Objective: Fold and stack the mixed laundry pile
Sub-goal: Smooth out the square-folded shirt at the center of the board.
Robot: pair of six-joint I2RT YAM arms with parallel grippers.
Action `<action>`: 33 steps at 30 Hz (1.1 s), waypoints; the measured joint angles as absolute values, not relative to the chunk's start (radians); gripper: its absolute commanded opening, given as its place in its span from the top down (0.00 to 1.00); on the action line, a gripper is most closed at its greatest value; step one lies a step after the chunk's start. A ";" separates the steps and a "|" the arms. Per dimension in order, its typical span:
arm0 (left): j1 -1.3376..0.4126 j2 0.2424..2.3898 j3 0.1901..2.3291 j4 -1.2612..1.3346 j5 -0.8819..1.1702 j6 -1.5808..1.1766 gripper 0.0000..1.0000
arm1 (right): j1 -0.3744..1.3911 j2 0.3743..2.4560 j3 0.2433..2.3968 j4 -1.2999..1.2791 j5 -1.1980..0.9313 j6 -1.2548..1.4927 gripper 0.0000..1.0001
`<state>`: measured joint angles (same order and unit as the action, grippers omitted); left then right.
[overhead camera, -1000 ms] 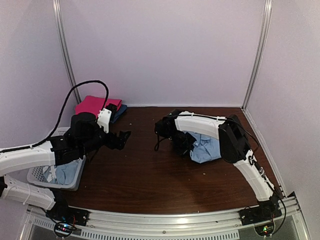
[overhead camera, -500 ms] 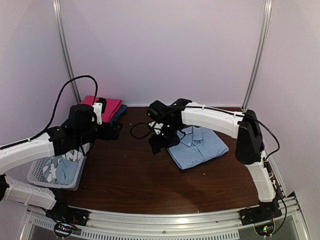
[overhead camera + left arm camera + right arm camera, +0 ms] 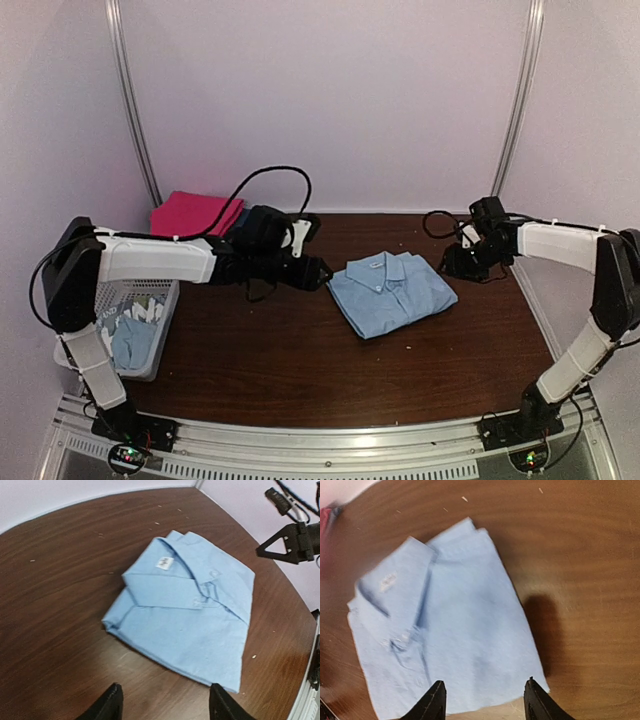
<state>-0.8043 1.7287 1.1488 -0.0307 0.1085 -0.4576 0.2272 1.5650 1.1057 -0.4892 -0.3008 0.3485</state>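
A folded light blue collared shirt (image 3: 390, 292) lies flat on the dark wooden table, collar toward the back. My left gripper (image 3: 318, 272) hovers just off its left edge. In the left wrist view the fingers (image 3: 167, 706) stand apart over bare wood, with the shirt (image 3: 190, 620) just ahead of them. My right gripper (image 3: 452, 264) is at the shirt's right side. Seen from the right wrist, that gripper (image 3: 485, 701) stands open above the shirt's (image 3: 445, 625) near edge, holding nothing. More light blue garments (image 3: 130, 340) lie in the basket.
A white perforated basket (image 3: 160, 360) stands at the table's near left edge. A magenta cloth (image 3: 195, 212) lies folded at the back left corner. The booth walls close in the table at the back and right.
The shirt went from bunched under the right gripper to lying flat and folded. The right arm let go and swung to the right. The left arm reached from the basket to the shirt's left edge.
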 measured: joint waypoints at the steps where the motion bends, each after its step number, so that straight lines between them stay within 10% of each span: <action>1: -0.824 1.771 1.187 -0.028 0.123 -0.452 0.45 | 0.211 1.565 1.063 -0.480 -0.299 0.351 0.47; 7: -0.932 2.022 1.408 -0.042 0.191 -0.416 0.46 | 0.087 1.556 0.857 -0.356 -0.323 0.374 0.43; 24: -0.907 2.143 1.399 -0.166 0.173 -0.332 0.69 | 0.092 1.567 0.636 -0.094 -0.569 0.402 0.96; 33: -0.746 1.897 1.108 -0.170 0.122 -0.337 0.51 | 0.249 1.438 0.499 -0.096 -0.615 0.464 1.00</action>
